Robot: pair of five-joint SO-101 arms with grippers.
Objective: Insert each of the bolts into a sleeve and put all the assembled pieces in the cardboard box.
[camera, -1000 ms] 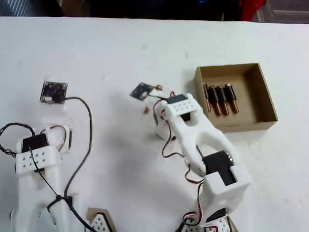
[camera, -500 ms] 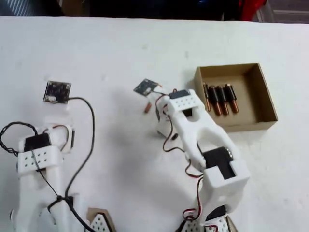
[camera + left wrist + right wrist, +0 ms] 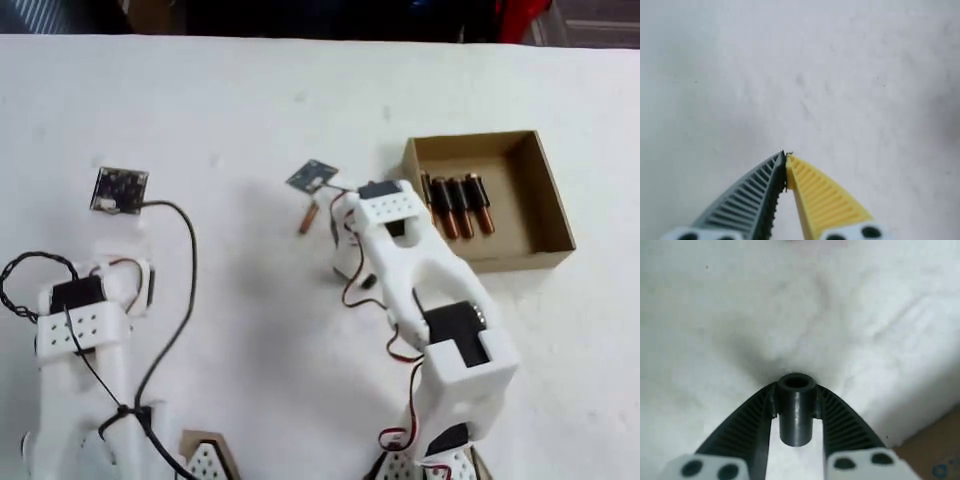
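My right gripper [image 3: 796, 390] is shut on a black sleeve [image 3: 796, 410], held upright just above the white table. In the high view the right arm [image 3: 400, 250] stands just left of the cardboard box [image 3: 505, 262] and hides its own gripper. A copper bolt [image 3: 308, 217] lies loose on the table, left of that arm. Several assembled pieces [image 3: 455, 205] lie side by side in the box's left half. My left gripper [image 3: 785, 159], with a grey and a yellow finger, is shut on nothing above bare table; its arm [image 3: 80, 320] sits at the near left.
A corner of the cardboard box [image 3: 935, 460] shows beside the right gripper. Two small camera boards [image 3: 119, 189] [image 3: 313, 177] jut out from the arms, with black cable [image 3: 180, 290] trailing over the table. The table's far edge is open white surface.
The right arm has shifted away from me and slightly toward the box with the sleeve in its gripper, uncovering more of the copper bolt. The left arm has barely moved.
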